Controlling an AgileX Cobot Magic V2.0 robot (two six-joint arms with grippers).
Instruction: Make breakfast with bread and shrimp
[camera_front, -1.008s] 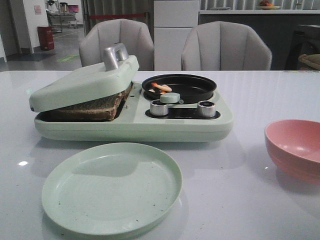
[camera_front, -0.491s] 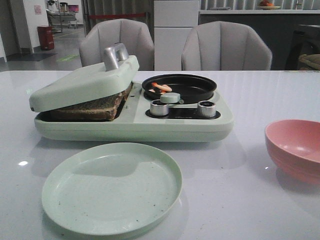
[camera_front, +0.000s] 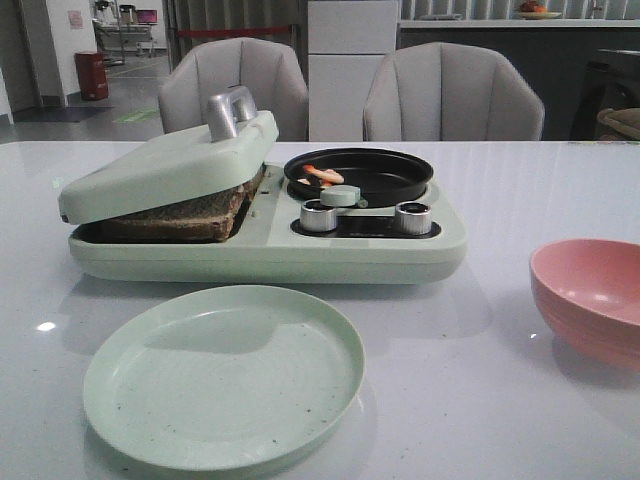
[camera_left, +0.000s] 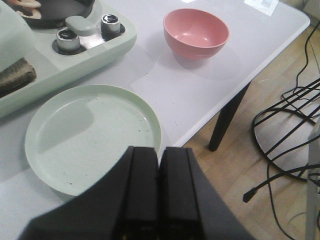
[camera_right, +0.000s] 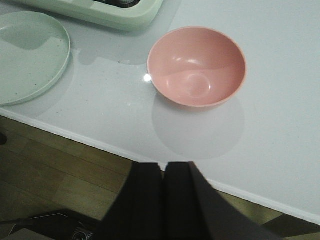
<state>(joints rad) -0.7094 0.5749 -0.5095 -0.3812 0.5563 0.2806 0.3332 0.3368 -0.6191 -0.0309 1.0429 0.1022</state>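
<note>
The bread lies inside the pale green appliance, its brown crust showing under the half-raised lid; a corner of the bread shows in the left wrist view. The shrimp, small pink-orange pieces, lie in the black pan on the appliance's right side. My left gripper is shut and empty, held above the near rim of the green plate. The right gripper is also shut and empty, hanging over the table's front edge, short of the pink bowl. Neither gripper appears in the front view.
The empty green plate sits in front of the appliance. The pink bowl stands at the right. Two silver knobs face the front. Two grey chairs stand behind the table. Cables and a wire frame lie on the floor.
</note>
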